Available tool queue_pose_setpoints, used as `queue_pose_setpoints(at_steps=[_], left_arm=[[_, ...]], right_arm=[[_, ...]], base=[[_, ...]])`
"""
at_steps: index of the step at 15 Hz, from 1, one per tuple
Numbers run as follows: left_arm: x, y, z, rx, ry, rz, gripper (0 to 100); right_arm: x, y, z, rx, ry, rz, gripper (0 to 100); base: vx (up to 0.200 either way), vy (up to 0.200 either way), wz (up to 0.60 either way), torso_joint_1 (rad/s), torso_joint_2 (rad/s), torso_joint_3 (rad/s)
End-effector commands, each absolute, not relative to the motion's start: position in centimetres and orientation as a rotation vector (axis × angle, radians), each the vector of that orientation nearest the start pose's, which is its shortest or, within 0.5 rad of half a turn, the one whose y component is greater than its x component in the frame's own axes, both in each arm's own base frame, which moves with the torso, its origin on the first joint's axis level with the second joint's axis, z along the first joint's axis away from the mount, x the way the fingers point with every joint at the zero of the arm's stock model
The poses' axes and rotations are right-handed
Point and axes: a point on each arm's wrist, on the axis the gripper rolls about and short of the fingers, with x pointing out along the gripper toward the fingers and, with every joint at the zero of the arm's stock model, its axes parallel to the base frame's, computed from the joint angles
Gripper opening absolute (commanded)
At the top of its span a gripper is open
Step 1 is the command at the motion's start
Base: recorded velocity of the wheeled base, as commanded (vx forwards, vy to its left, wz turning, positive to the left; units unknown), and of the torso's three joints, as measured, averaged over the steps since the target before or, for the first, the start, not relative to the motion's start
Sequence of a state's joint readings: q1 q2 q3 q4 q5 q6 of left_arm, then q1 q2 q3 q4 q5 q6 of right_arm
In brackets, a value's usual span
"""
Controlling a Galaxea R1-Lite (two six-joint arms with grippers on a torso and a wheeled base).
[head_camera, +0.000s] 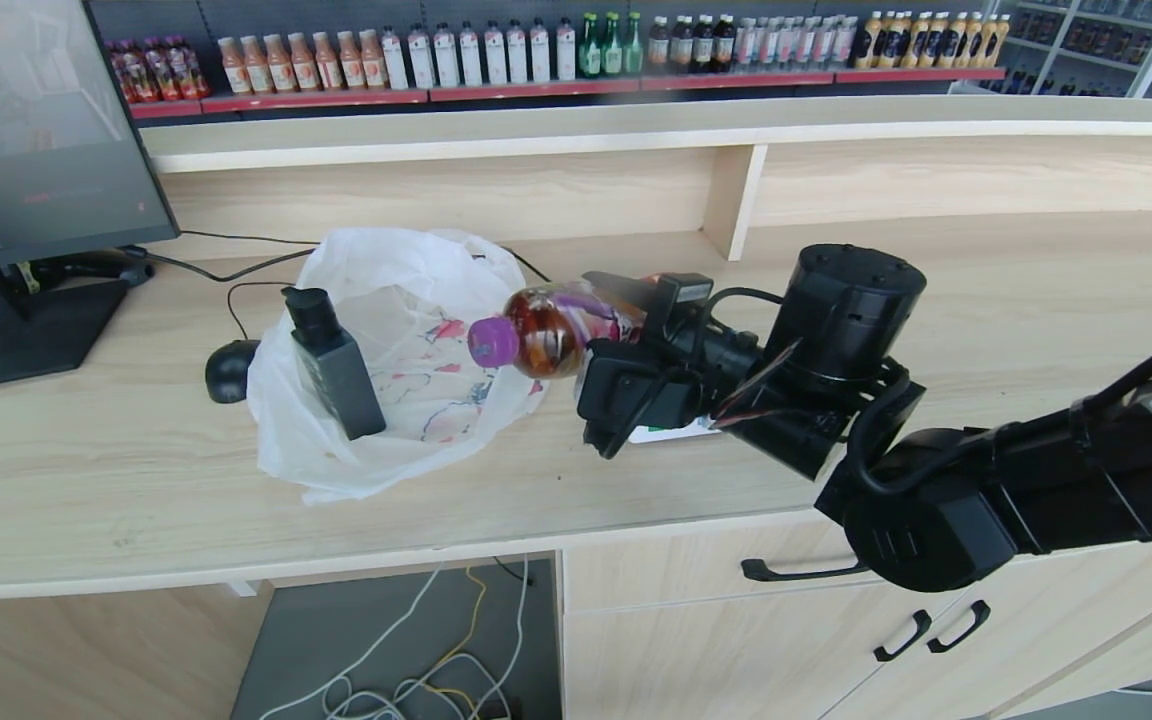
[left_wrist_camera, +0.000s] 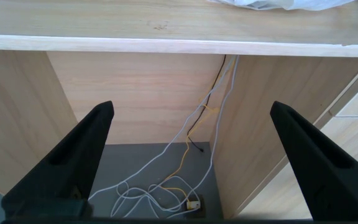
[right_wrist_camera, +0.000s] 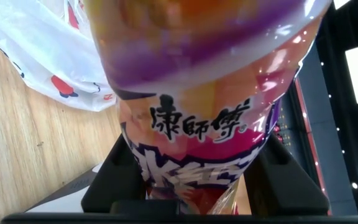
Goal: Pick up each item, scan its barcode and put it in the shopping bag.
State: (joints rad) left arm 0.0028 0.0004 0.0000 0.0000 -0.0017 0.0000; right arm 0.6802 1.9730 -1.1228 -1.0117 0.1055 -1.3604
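My right gripper (head_camera: 604,345) is shut on a drink bottle (head_camera: 546,328) with a purple cap, brown liquid and a purple label. It holds the bottle on its side above the counter, cap pointing at the white shopping bag (head_camera: 386,360). The bottle's label (right_wrist_camera: 210,93) is close up in the right wrist view, with the bag (right_wrist_camera: 36,56) behind it. A black barcode scanner (head_camera: 334,362) stands in the bag's opening. My left gripper (left_wrist_camera: 191,155) hangs open below the counter edge, with nothing between its fingers.
A monitor (head_camera: 36,130) on its stand sits at the counter's left, with a black mouse (head_camera: 230,370) beside the bag. A white flat item (head_camera: 671,432) lies under my right gripper. Cables (left_wrist_camera: 179,186) lie on the floor under the counter (left_wrist_camera: 166,43). Shelves of bottles (head_camera: 576,50) line the back.
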Motion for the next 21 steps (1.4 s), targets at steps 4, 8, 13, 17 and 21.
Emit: queue_pose_setpoints(at_steps=[4, 8, 13, 17, 21], left_arm=[[-2.3, 0.0, 7.5, 0.000, 0.000, 0.002, 100], [-2.3, 0.0, 7.5, 0.000, 0.000, 0.002, 100], [-2.3, 0.0, 7.5, 0.000, 0.000, 0.002, 100], [-2.3, 0.0, 7.5, 0.000, 0.000, 0.002, 100], [-2.3, 0.0, 7.5, 0.005, 0.000, 0.002, 100]], right_arm=[[29.5, 24.3, 23.4, -1.198, -0.695, 0.502, 0], [28.9, 23.6, 25.3, -1.008, -0.614, 0.447, 0], [28.3, 24.0, 25.8, -0.515, -0.513, 0.557, 0], [26.8, 24.3, 25.4, -0.258, -0.552, 0.608, 0], [25.7, 23.6, 24.3, -0.105, -0.590, 0.621, 0]], base=[[0.000, 0.000, 0.00, 0.000, 0.00, 0.000], [0.000, 0.000, 0.00, 0.000, 0.00, 0.000], [0.000, 0.000, 0.00, 0.000, 0.00, 0.000], [0.000, 0.000, 0.00, 0.000, 0.00, 0.000], [0.000, 0.000, 0.00, 0.000, 0.00, 0.000]])
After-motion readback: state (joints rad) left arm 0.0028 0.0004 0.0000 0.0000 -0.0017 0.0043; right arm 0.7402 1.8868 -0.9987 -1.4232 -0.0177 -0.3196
